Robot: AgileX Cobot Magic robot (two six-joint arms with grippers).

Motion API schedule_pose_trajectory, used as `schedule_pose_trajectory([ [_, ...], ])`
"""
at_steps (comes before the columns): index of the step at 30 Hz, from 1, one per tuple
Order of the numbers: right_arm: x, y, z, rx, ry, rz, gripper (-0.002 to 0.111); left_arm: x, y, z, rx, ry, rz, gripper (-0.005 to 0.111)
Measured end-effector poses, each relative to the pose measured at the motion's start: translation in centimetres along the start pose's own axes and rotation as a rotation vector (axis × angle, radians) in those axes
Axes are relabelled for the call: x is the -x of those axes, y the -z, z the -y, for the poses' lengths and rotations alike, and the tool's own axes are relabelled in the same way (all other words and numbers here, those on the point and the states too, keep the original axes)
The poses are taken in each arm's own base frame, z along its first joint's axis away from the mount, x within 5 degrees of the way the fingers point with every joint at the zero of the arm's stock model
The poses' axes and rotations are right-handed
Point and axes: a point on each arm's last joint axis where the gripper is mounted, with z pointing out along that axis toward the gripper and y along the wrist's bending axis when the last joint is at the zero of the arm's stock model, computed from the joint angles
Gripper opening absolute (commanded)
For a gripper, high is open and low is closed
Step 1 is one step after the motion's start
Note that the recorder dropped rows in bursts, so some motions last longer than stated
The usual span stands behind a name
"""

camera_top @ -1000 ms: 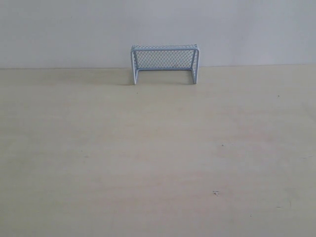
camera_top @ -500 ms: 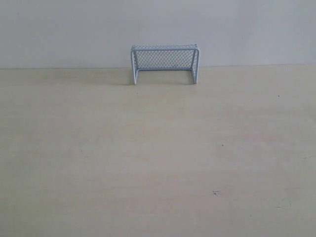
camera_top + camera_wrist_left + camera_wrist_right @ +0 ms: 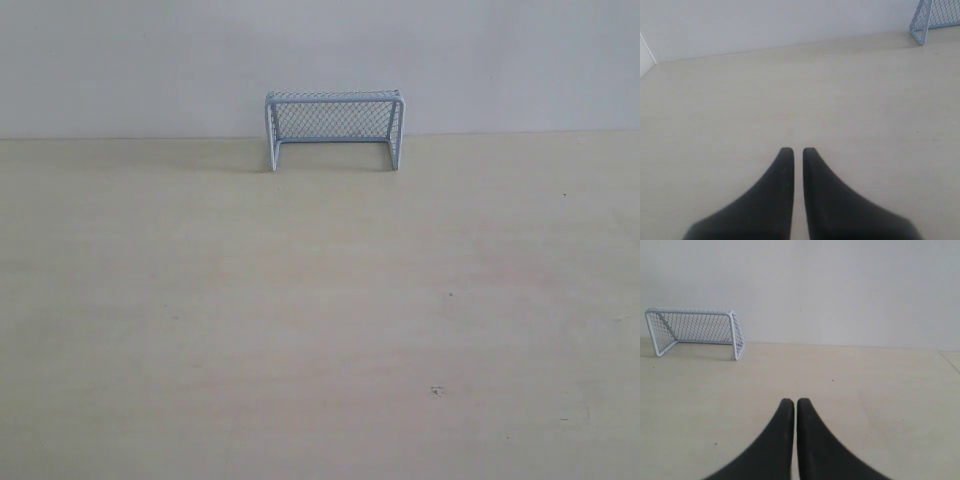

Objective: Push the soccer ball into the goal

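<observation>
The pale blue-white goal (image 3: 333,130) stands at the far edge of the table against the white wall, its mouth facing the camera. It also shows in the right wrist view as the goal (image 3: 695,332), and a corner of the goal (image 3: 935,17) shows in the left wrist view. The soccer ball is not in any view. My left gripper (image 3: 797,150) is shut with nothing in it, over bare table. My right gripper (image 3: 794,401) is shut and empty too, well short of the goal. Neither gripper appears in the exterior view.
The light wooden table (image 3: 320,320) runs back to a plain white wall (image 3: 500,60). A few small dark specks (image 3: 437,390) mark the surface. Nothing else stands on it.
</observation>
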Motion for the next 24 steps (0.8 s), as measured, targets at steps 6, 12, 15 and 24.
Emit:
schedule_pose_trajectory([
  [6,-2.0,0.3,0.0,0.000,-0.009,-0.008,0.000,0.0,0.0,0.0,0.000,0.000,0.000,0.006],
  [12,-2.4,0.5,-0.1,0.000,-0.011,0.008,0.000,0.0,0.0,0.0,0.000,0.000,0.000,0.006],
  [15,-2.4,0.7,-0.1,0.003,-0.013,0.015,0.000,0.0,0.0,0.0,0.000,0.000,0.000,0.006],
  [24,-3.3,1.2,-0.4,0.034,0.001,-0.033,0.000,0.0,0.0,0.0,0.000,0.000,0.000,0.006],
])
